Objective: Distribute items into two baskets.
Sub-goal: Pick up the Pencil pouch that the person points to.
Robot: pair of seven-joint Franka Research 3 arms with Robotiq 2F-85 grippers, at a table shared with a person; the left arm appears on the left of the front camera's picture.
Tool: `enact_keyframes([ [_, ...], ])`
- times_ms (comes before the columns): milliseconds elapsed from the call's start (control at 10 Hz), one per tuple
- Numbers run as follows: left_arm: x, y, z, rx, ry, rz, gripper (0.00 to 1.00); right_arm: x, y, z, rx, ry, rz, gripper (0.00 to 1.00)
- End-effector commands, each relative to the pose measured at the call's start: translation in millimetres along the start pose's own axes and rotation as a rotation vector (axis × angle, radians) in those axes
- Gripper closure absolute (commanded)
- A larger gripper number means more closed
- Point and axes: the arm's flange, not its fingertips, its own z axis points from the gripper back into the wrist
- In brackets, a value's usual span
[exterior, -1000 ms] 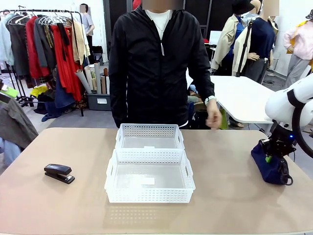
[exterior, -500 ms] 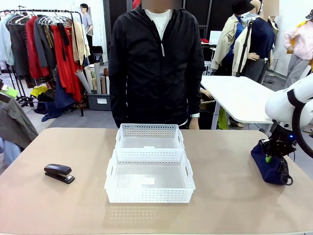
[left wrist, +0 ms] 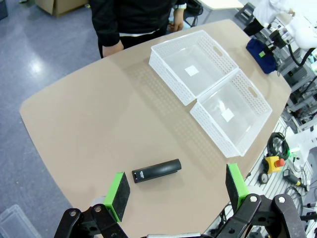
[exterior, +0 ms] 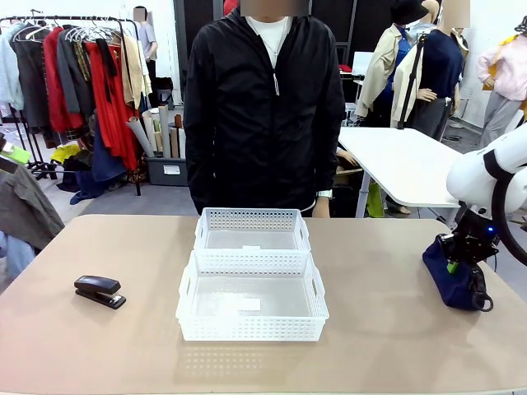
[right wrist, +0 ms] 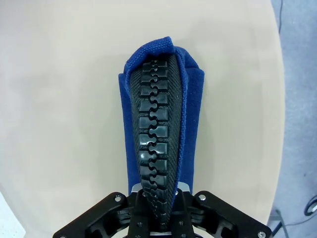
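Two white lattice baskets stand end to end at the table's middle, the near one slightly larger than the far one; both appear in the left wrist view. A black stapler lies at the left, below my open left gripper high above the table. The stapler sits well below its green pads. At the right edge my right gripper is shut on the navy pouch. In the right wrist view the pouch runs away from the jaws, black zipper up.
A person in a black jacket stands at the far side behind the baskets, arms down. Bare tan tabletop lies around the baskets. A white table and clothes racks stand farther back.
The person's hand, out over the table's far right corner a second ago, has dropped back to their side. Neither arm has moved, nor the stapler or the pouch.
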Motion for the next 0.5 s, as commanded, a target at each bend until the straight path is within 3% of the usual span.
enact_keyframes([
  [0,0.7,-0.1,-0.5,0.004,-0.006,0.001,0.0,5.5,-1.7,11.8,-0.005,-0.023,0.087,1.0],
  [400,0.7,-0.1,-0.5,0.004,-0.006,0.001,0.0,1.1,2.2,82.5,0.026,-0.11,0.485,1.0],
])
